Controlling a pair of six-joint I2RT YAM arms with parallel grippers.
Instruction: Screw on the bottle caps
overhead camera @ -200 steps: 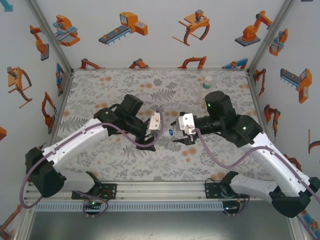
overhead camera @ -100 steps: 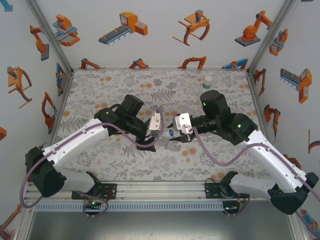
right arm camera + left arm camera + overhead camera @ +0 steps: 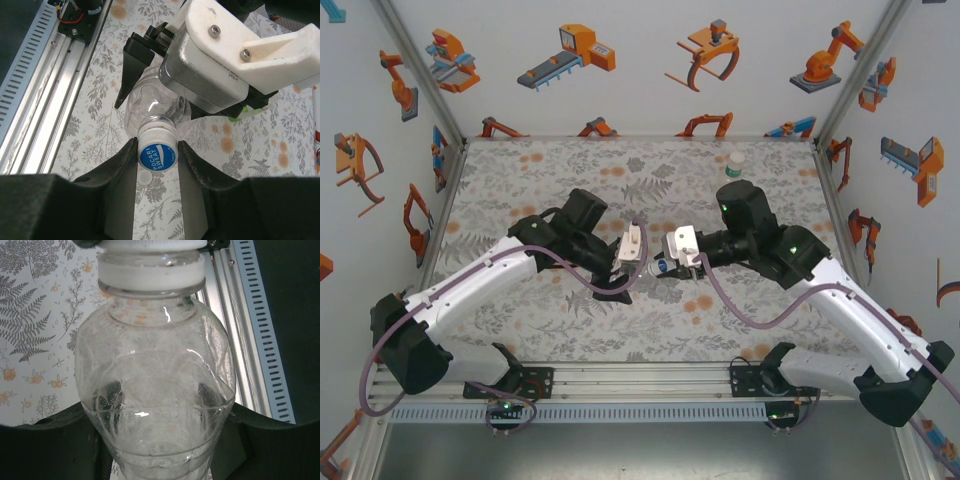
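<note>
Grips clear bottle (image 3: 155, 390) in left gripper (image 3: 631, 267); pinches blue cap (image 3: 158, 156) on its neck, 3 o'clock side, in right gripper (image 3: 157, 149).

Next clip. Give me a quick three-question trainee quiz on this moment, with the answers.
1. True or false: the clear bottle stands upright on the table.
2. What is the right claw shut on? A the blue cap; B a green cap; C nothing.
3. Where does the second bottle stand?
Key: 1 false, the left claw grips it on its side; 2 A; 3 near the table's far right corner.
</note>
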